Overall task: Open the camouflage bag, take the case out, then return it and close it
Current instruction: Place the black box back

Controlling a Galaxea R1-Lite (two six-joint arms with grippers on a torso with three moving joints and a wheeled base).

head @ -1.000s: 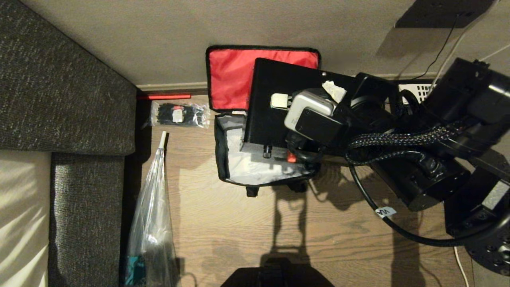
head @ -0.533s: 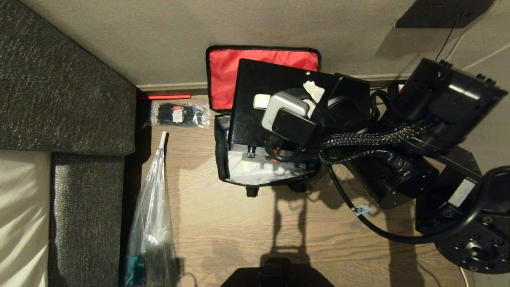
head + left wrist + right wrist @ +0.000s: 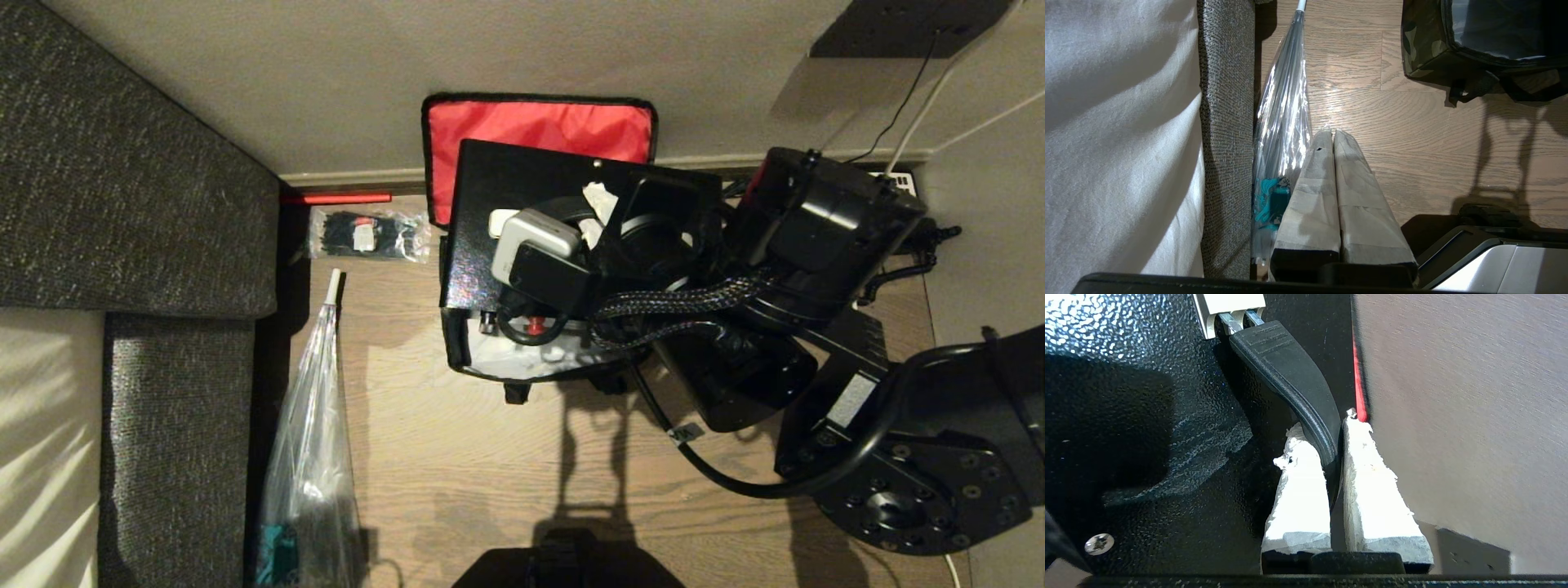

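You are looking at the case (image 3: 522, 192), a flat black slab hanging tilted over the open mouth of the camouflage bag (image 3: 469, 343), its lower edge sitting just above the pale inner liner. The bag is standing on the wooden floor (image 3: 457, 465) against the wall, with its red-lined lid (image 3: 539, 122) flipped up behind the case. The right gripper (image 3: 1333, 457) is gripping the case by its curved black handle (image 3: 1290, 371); in the right wrist view you are seeing both white padded fingers (image 3: 1298, 490) pinched tight on that strap, with the textured case face alongside. The left gripper (image 3: 1333, 175) is hanging parked away from the bag, its taped fingers pressed together on nothing, near the clear plastic bag (image 3: 310, 457) beside the sofa (image 3: 122, 212). A small packet of black ties (image 3: 367, 233) is lying on the floor left of the bag.

Judging by this, you are in the return step: the case is out and is lining up to go back in. The next move is calling for squaring the case with the opening and lowering it so its corners are not catching the bag's soft rim, then letting go of the handle before closing the lid.
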